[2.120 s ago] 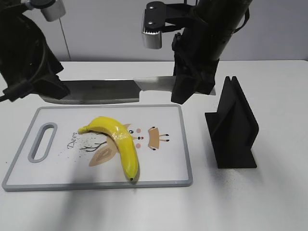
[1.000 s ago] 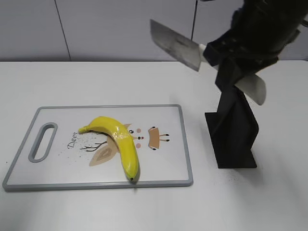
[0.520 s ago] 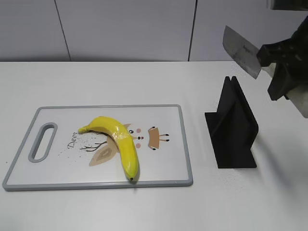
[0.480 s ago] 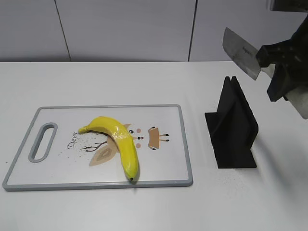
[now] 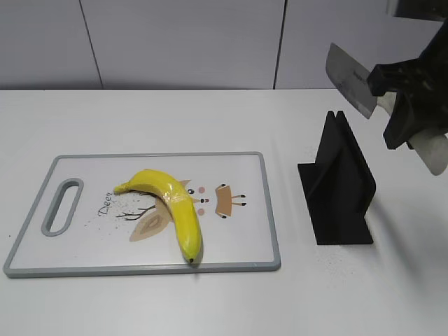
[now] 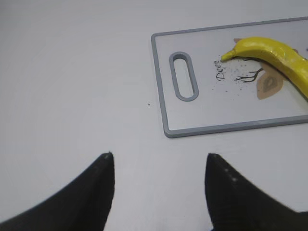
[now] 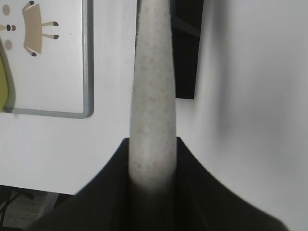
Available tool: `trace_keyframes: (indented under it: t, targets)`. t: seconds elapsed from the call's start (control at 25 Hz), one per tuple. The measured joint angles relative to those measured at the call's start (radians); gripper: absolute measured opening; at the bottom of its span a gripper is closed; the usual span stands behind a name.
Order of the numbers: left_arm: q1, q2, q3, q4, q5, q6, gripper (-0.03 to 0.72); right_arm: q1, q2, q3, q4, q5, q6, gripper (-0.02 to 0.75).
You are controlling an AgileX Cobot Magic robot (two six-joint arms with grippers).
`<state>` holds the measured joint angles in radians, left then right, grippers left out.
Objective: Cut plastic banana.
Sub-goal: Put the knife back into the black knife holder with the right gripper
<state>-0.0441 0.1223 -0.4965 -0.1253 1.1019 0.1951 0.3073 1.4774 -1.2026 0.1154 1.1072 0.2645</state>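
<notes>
Tabletop (image 5: 210, 301), white and matte, runs back to a pale grey panelled wall (image 5: 175, 42) split by thin dark seams. Near the front left lies a white, grey-rimmed cutting board (image 5: 262, 210) with a handle slot at its left end and a printed deer cartoon. The banana (image 5: 171, 206) lies whole on the board's middle, its dark tip close to the near rim. A black knife stand (image 5: 339, 189) sits on the tabletop right of the board, apart from it. Above the stand, at upper right, the right tool (image 5: 409, 105) is pinched on the pale speckled handle of a knife (image 5: 348, 78), its broad blade raised and tilted up toward the left. The left tool (image 6: 159, 192) hangs over bare tabletop left of the board, its dark fingers (image 6: 91, 192) spread wide and holding nothing.
</notes>
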Motion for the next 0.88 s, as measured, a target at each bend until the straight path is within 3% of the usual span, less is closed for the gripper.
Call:
trace_keyframes:
  t: [0.24, 0.88]
  targets:
    - [0.000, -0.122, 0.004, -0.002, 0.001, 0.000, 0.572, 0.000, 0.031, 0.000, -0.002, -0.002, 0.002, 0.160]
    - [0.000, -0.125, 0.004, -0.019, 0.001, 0.000, 0.554, 0.000, 0.111, 0.020, -0.006, -0.004, 0.002, 0.160]
